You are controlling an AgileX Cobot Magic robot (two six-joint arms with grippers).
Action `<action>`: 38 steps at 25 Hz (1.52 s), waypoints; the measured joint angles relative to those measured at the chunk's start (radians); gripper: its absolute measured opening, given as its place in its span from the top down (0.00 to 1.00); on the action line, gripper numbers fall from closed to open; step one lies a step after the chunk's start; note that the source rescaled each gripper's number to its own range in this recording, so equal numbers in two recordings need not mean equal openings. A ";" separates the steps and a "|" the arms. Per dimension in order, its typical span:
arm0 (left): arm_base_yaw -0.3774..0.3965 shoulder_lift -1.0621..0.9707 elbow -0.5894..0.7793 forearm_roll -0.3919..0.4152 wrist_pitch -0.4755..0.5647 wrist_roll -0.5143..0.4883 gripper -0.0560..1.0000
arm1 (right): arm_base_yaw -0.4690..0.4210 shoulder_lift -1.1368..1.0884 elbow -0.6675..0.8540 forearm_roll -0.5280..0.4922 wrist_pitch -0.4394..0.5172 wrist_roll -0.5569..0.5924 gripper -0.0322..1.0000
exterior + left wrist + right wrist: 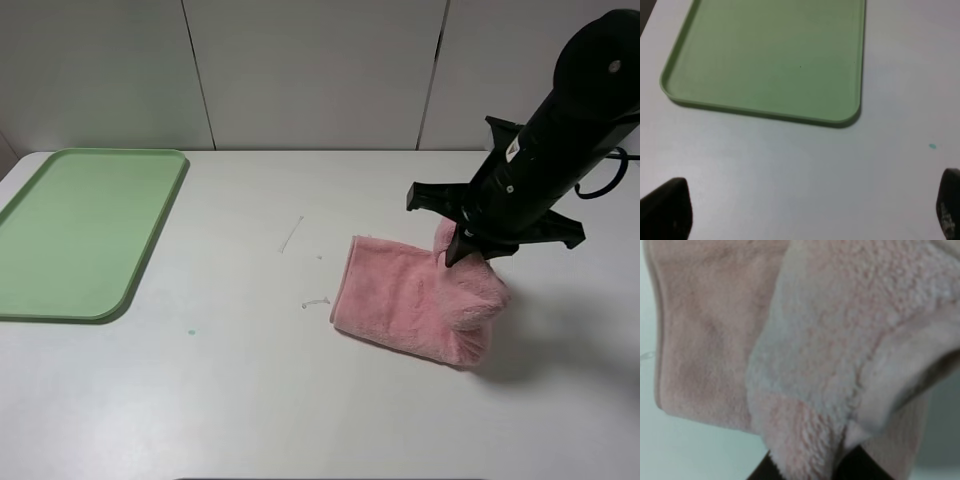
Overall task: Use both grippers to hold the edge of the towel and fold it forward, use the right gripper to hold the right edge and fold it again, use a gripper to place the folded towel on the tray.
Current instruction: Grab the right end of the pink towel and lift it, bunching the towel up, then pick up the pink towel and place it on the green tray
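Toward the right of the white surface, I see the pink towel lying as a thick folded bundle. Its pile is fluffy and nubbly, with a smoother stitched hem along its left edge. My right pincer comes down on the towel's far right corner and is clamped on a raised fold of the fleece. In the right wrist view its two dark fingers show at the frame's edge with the curly fabric bunched between them. Well apart from the towel, at the left of the surface, sits the pale green tray, a flat rectangle with rounded corners and a low raised rim, matte and plastic-looking. My left pincer hangs over bare surface near one corner of the tray, its black fingertips spread wide apart. A tiny teal speck and a few thin white threads mark the surface between tray and towel.
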 joint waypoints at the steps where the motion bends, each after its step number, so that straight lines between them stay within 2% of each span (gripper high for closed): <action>1: 0.000 0.000 0.000 0.000 0.000 0.000 0.02 | 0.009 0.009 0.000 0.000 -0.010 0.011 0.92; 8: 0.000 0.000 0.000 0.000 0.000 0.000 0.02 | 0.024 0.044 0.000 0.006 -0.047 0.035 0.92; 11: 0.000 0.000 0.000 0.000 0.000 0.000 0.02 | 0.024 0.048 0.000 0.010 -0.063 0.036 0.82; 12: 0.000 0.000 0.000 0.000 0.000 0.000 0.02 | 0.024 0.048 0.000 0.013 -0.069 0.036 0.74; 13: 0.000 0.000 0.000 0.000 0.000 0.000 0.02 | 0.024 0.048 0.000 0.022 -0.079 0.034 0.61; 15: 0.000 0.000 0.000 0.000 0.000 0.000 0.02 | 0.024 0.048 0.000 0.060 -0.110 -0.003 0.28; 16: 0.000 0.000 0.000 0.000 0.000 0.000 0.02 | 0.024 0.048 0.000 0.093 -0.124 -0.040 0.17; 17: 0.000 0.000 0.000 0.000 0.000 0.000 0.02 | 0.024 0.048 0.000 0.131 -0.138 -0.075 0.10; 19: 0.000 0.000 0.000 0.000 -0.001 0.000 0.02 | 0.024 0.048 0.000 0.198 -0.153 -0.151 0.04; 22: 0.000 0.000 0.000 0.000 -0.001 0.000 0.02 | 0.024 0.048 0.000 0.247 -0.165 -0.194 0.01; 28: 0.000 0.000 0.000 0.000 -0.001 0.000 0.02 | 0.024 0.048 0.000 0.250 -0.157 -0.210 0.00; 35: 0.000 0.000 0.000 0.000 -0.001 0.000 0.02 | 0.024 0.029 0.000 0.217 -0.074 -0.221 0.00; 38: 0.000 0.000 0.000 0.000 -0.001 0.000 0.02 | 0.024 -0.048 0.000 0.154 0.003 -0.247 0.00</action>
